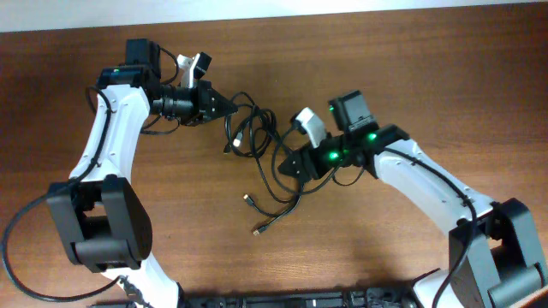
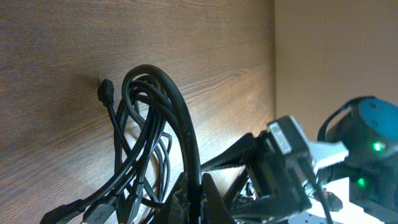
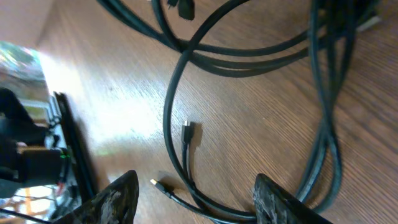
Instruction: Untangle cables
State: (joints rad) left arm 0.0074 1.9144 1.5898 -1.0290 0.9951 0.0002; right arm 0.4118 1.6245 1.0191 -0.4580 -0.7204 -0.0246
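The black cables (image 1: 257,137) lie in a tangled bundle at the table's middle, with loose plug ends (image 1: 249,199) trailing toward the front. My left gripper (image 1: 229,106) is at the bundle's left edge, shut on one cable loop (image 2: 180,118) that arches up from between its fingers (image 2: 198,199). My right gripper (image 1: 287,167) is open at the bundle's right side, well above the table. Its fingers (image 3: 196,196) straddle two cable strands (image 3: 186,180) and a small silvery-tipped plug (image 3: 155,183).
The wooden table (image 1: 385,68) runs to a pale wall at the back. A dark rail (image 1: 282,299) lines the front edge between the arm bases. The arms' own thicker wires (image 1: 17,248) hang at the left and right.
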